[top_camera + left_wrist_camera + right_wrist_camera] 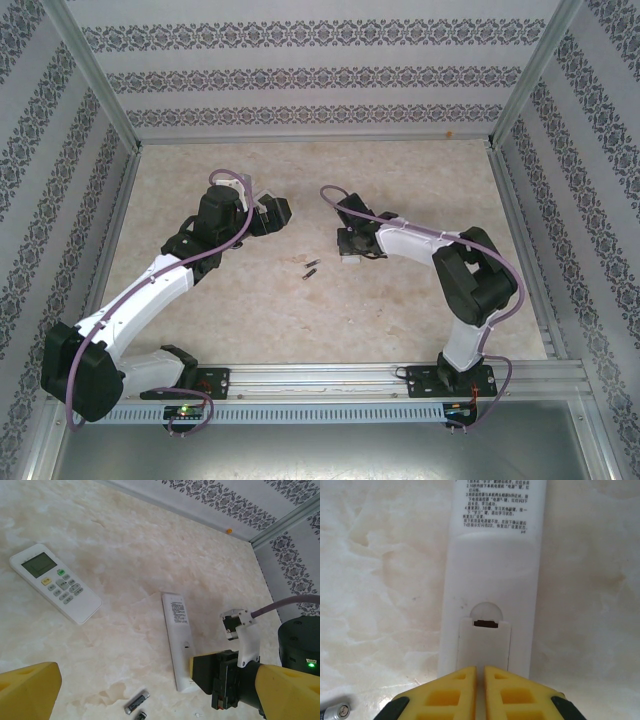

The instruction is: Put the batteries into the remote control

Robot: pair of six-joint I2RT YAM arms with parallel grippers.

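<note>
from above, the left gripper hangs over the table with its jaws spread wide and nothing in them, seemingly parked clear so the other arm can work. the right gripper is low at the table's middle. the batteries lie on their sides just beside it, toward the left arm, both slanted the same way and handy for loading.

in the left wrist view, the slim remote lies face down, label up. its long axis runs from the far side toward the camera with a slight lean, and the right gripper sits at its near end. a buttoned remote lies face up, well apart on the left and pointing diagonally. the batteries rest near the slim remote's near end.

in the right wrist view, the slim remote points straight away from the gripper. the battery cover is at the end nearest it, not yet off, with the latch slot at its far edge. the yellow fingers are pinched almost together, only a thin gap between them, and hold nothing. i judge they are narrowed to press or hook the cover and slide it off. face down suits that.
</note>
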